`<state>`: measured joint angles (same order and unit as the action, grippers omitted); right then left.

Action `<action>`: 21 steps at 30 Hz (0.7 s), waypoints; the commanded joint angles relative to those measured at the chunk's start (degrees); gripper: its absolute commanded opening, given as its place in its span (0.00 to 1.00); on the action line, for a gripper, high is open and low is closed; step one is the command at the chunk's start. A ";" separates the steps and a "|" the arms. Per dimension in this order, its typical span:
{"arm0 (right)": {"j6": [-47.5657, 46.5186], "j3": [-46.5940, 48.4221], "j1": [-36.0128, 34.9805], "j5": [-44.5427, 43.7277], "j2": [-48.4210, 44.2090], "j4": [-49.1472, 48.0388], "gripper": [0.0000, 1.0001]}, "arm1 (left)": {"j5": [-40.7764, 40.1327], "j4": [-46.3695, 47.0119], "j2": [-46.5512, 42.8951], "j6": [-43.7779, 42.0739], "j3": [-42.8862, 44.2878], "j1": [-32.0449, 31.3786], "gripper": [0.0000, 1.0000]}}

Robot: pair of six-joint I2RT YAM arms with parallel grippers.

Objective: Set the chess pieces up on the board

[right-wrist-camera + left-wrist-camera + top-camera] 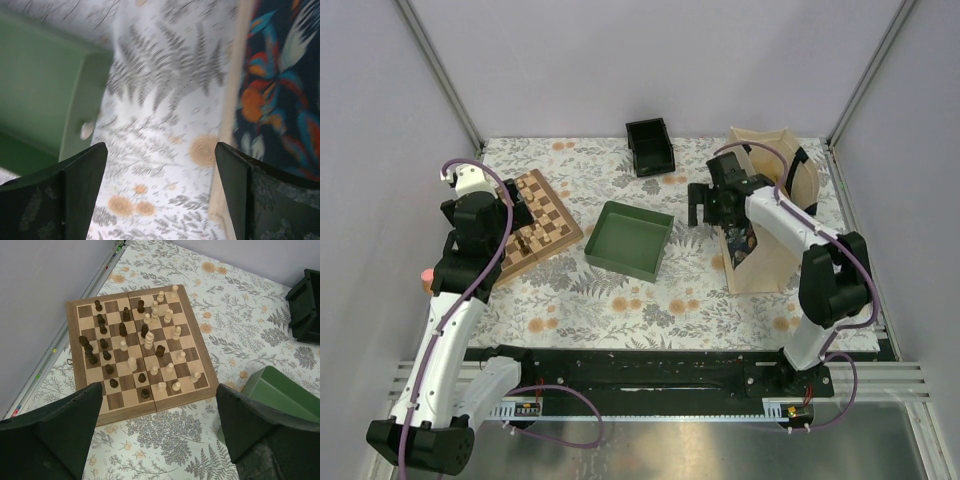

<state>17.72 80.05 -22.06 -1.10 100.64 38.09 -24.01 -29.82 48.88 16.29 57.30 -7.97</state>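
Left claw (pixel 159 386) and right claw (pixel 161 145) are both spread wide, nothing gripped. The board (pixel 136 351) is parked at the tabletop's (pixel 235 315) left, the chess pieces (pixel 149 342) scattered upright across its squares.

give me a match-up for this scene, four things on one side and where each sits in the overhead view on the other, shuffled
Things:
1. chessboard
2. green tray
3. black box
4. tan bag

Places:
A. far edge, near the middle
B. right side
C. left side
D. centre

Pairs: 1-C, 2-D, 3-A, 4-B
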 commanded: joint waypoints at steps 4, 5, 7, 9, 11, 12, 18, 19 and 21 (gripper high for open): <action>3.37 -10.60 -10.10 6.03 -8.79 -2.40 0.99 | 4.49 0.38 1.73 -0.82 2.12 0.85 0.99; 4.07 -12.62 -10.54 5.59 -9.23 -2.66 0.99 | 6.06 0.29 2.26 -1.17 2.12 0.93 0.99; 5.83 -17.18 -10.63 4.37 -10.11 -3.89 0.99 | 11.50 0.12 4.28 -2.40 2.29 0.94 0.99; 6.19 -20.19 -10.63 2.09 -10.46 -4.68 0.98 | 16.25 -0.67 6.13 -3.46 2.55 0.94 0.99; 5.58 -21.51 -10.37 -2.13 -9.94 -5.47 0.98 | 20.39 -1.46 8.24 -3.73 2.99 0.94 0.99; 4.97 -21.52 -9.76 -3.89 -9.07 -6.17 0.98 | 22.32 -1.64 9.29 -3.90 3.17 0.94 0.99; 1.71 -13.89 0.33 -7.51 -1.07 -7.41 0.98 | 29.28 -2.25 14.04 -3.55 4.05 0.94 0.99; 1.36 -11.78 2.10 -7.86 -0.02 -7.41 0.98 | 29.54 -2.43 14.92 -3.29 3.96 0.94 0.99; 0.92 -7.83 5.26 -8.48 2.88 -7.50 0.98 | 30.86 -2.43 16.06 -3.11 3.70 0.94 0.99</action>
<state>20.36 63.99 -23.83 -4.12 99.46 33.41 1.21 -32.99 63.59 13.39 58.17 -7.22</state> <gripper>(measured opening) 0.985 0.988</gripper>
